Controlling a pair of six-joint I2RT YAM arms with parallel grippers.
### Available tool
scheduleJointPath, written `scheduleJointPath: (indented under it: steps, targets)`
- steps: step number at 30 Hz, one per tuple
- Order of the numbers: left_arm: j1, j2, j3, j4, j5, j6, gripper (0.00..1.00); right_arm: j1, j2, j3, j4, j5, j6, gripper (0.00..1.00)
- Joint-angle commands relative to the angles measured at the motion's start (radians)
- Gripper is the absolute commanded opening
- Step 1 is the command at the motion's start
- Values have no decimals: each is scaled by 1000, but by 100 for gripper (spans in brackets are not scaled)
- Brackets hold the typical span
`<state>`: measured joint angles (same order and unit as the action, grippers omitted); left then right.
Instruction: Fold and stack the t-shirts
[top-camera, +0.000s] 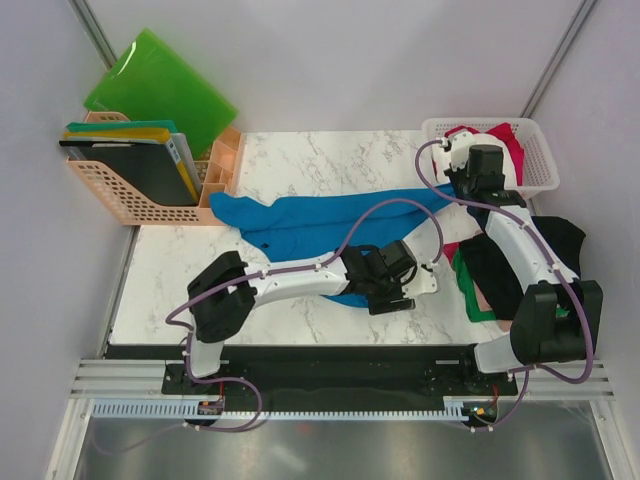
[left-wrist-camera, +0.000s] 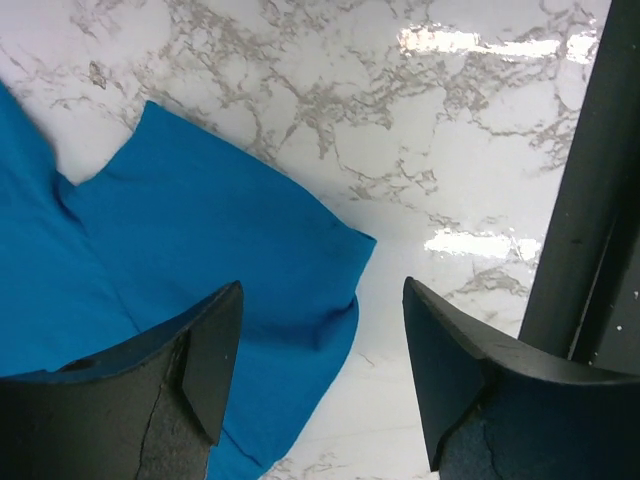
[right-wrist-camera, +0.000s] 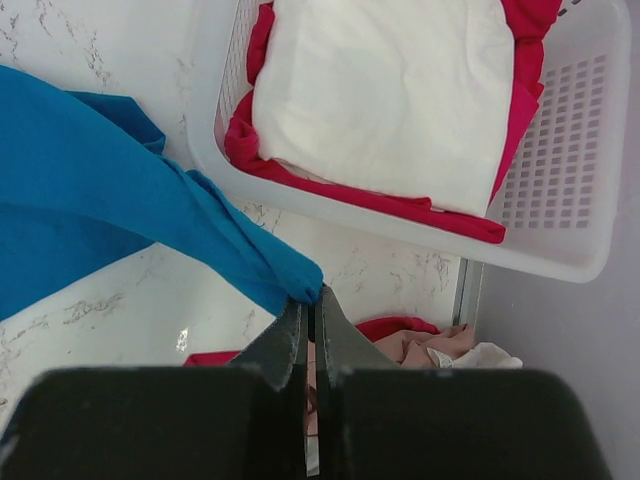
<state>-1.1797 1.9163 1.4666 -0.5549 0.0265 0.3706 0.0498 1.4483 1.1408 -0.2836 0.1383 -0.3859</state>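
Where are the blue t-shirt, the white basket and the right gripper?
blue t-shirt (top-camera: 285, 225): top view, mid cloth.
white basket (right-wrist-camera: 560, 165): right wrist view, perforated wall.
right gripper (right-wrist-camera: 312, 303): right wrist view, between its shut fingertips.

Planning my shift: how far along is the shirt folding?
Looks done: a white t-shirt lying flat on a red t-shirt in the basket. In hand: the blue t-shirt, unfolded, one corner pinched by the right gripper, left gripper open above its edge. Left: folding it, plus the heap at right.
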Motion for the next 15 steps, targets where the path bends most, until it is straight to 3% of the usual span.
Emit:
scheduleJointPath:
  steps: [1, 15]
  targets:
    - [-1, 42, 38, 39, -30, -33, 72, -2, -39, -9, 31, 20, -5, 0]
    - [-1, 38, -52, 32, -39, -30, 72, -2, -23, -26, 43, -3, 10, 0]
